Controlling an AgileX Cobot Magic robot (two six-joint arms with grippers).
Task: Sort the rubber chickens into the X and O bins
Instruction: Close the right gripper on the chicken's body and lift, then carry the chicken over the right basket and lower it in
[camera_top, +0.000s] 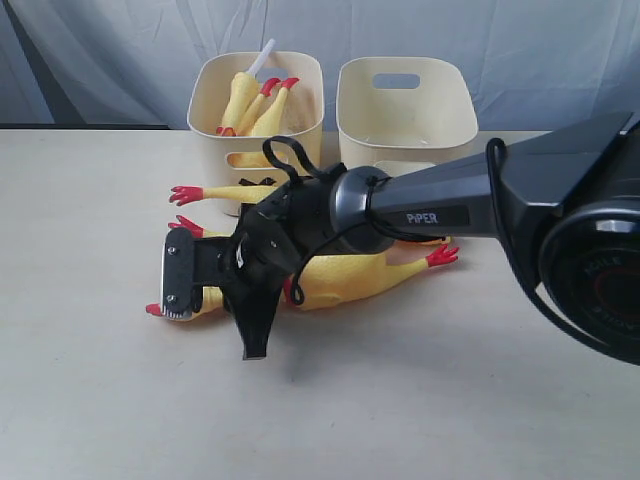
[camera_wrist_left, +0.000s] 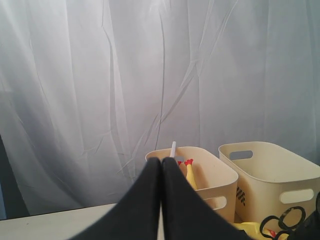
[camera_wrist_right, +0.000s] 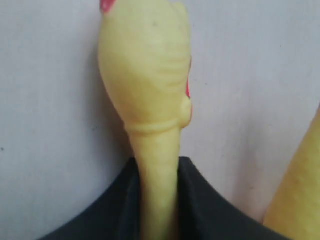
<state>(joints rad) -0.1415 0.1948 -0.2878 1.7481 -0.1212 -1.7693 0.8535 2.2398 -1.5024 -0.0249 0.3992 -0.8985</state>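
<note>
Firmly clamped on the neck of a yellow rubber chicken (camera_top: 345, 280) lying on the counter (camera_top: 420, 400) before two cream plastic tubs (camera_top: 405, 125), the right hand (camera_wrist_right: 157, 165) (left hand (camera_wrist_left: 161, 165) closed, empty) should lift high to clear their rims.

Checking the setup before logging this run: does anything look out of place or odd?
One thing: a white tube pokes up past the rim of the left bin, among yellow chickens. Nothing else like it shows. No spill or damage visible.
</note>
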